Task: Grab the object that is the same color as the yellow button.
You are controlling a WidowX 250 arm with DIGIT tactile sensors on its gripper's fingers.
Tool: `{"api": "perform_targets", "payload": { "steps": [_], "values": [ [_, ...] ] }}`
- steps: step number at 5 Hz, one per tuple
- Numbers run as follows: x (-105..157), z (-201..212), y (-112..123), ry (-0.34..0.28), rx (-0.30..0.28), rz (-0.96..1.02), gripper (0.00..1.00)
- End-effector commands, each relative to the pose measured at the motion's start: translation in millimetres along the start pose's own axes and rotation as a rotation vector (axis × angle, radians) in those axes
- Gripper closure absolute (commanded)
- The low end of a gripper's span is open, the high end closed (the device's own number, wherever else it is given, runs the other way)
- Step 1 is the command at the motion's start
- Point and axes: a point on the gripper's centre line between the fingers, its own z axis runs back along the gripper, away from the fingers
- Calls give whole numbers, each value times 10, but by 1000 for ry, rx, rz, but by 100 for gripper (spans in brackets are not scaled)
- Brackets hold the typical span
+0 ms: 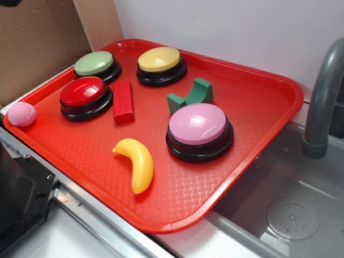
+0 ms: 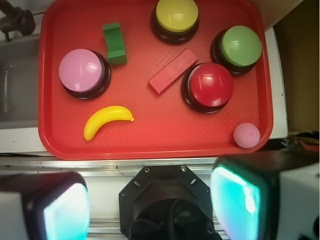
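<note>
fingers spread wide, nothing held, high over tray | banana free at 9 o'clock in wrist view, near pink button at its 11 | risk: glossy curve may squirt out; button may foul descent | yellow button 12 o'clock

A red tray carries pink, red and green buttons, a red block, a green arch and a pink ball.

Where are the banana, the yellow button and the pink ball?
banana [image 1: 138, 162], exterior view, middle of its curved body
yellow button [image 1: 159, 58], exterior view, centre of its domed top
pink ball [image 2: 247, 135], wrist view, middle of the ball
</note>
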Motion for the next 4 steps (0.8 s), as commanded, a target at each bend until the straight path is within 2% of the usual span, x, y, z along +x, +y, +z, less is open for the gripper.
{"api": "perform_targets", "payload": {
  "steps": [1,3,4],
  "values": [
    [0,0,0,0,0,0,0],
    [41,-519,-304,-47,-78,217,0],
    [122,-843,-444,-62,-58,341,0]
  ]
}}
